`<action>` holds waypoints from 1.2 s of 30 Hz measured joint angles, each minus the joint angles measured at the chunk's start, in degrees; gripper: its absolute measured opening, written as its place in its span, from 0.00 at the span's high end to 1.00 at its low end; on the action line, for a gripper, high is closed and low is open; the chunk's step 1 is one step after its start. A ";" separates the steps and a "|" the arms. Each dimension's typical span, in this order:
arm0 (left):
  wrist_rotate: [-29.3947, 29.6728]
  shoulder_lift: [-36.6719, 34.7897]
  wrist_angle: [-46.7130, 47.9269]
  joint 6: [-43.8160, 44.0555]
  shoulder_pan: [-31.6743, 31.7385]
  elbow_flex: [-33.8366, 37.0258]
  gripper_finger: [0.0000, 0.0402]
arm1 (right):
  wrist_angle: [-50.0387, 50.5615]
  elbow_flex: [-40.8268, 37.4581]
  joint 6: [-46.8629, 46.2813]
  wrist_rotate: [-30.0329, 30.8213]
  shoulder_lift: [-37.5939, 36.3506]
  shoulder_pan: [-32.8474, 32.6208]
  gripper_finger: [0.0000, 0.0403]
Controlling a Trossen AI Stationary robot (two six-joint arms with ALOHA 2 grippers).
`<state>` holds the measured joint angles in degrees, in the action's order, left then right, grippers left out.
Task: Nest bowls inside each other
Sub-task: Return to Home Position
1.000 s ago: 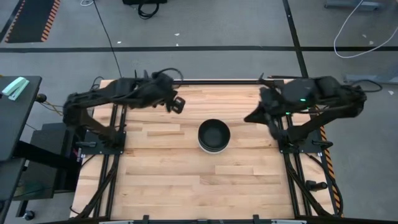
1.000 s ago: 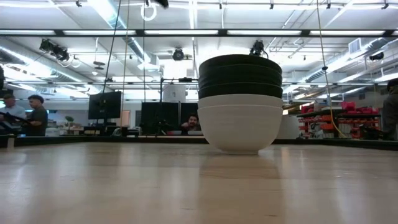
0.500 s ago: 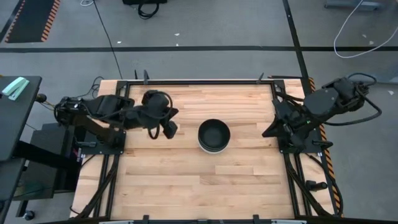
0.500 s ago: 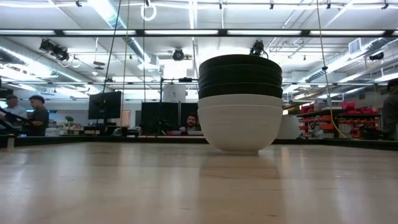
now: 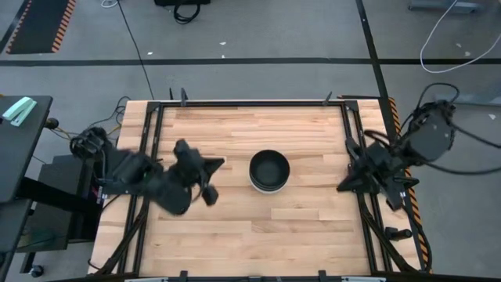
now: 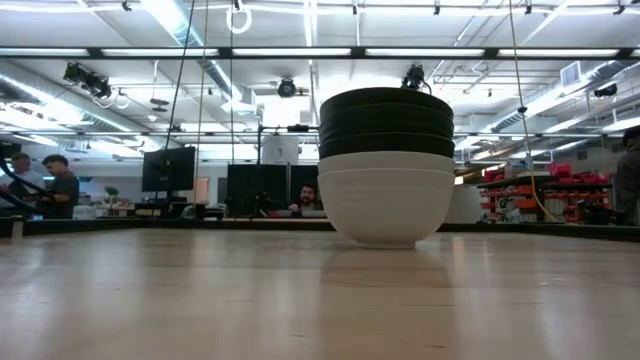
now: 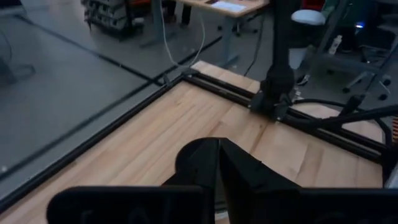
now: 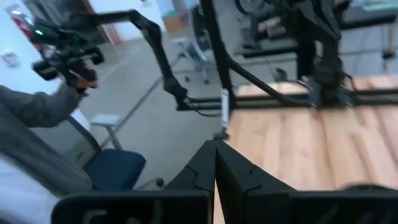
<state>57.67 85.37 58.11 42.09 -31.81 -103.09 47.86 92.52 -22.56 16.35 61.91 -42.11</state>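
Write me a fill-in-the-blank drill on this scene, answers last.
The stack of bowls has the ___ bowls at its bottom. Seen from above, the topmost bowl is ___. The left gripper and the right gripper have their fingers ___ rather than open, holding nothing.
Missing words: white; black; shut.

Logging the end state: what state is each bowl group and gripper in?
black bowls: three, nested upright atop the white ones.
white bowls: two, nested upright, lowest on the table.
left gripper: shut, empty, over the table's left.
right gripper: shut, empty, by the table's right edge.
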 joint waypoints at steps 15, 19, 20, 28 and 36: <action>2.12 4.59 -11.38 -9.26 -7.89 0.04 0.92 | -43.18 -35.41 0.14 1.28 -15.71 -4.17 0.96; 2.14 4.35 -13.25 -19.28 -8.27 0.04 0.91 | -44.74 -38.52 -0.43 1.21 -19.89 -4.17 0.96; 2.11 4.29 -13.37 -20.38 -8.44 0.04 0.91 | -44.48 -38.63 -0.97 1.21 -20.39 -4.17 0.96; -5.88 4.21 -19.58 -25.10 -7.76 0.02 0.91 | -42.20 -38.66 -1.71 1.16 -22.39 -4.17 0.96; -51.73 3.14 -39.42 -45.39 -5.38 -0.07 0.94 | -34.59 -38.68 -3.93 1.22 -22.98 -4.15 0.96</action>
<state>5.94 88.51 18.69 -3.29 -37.19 -103.15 13.27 53.84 -26.49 17.57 38.93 -46.26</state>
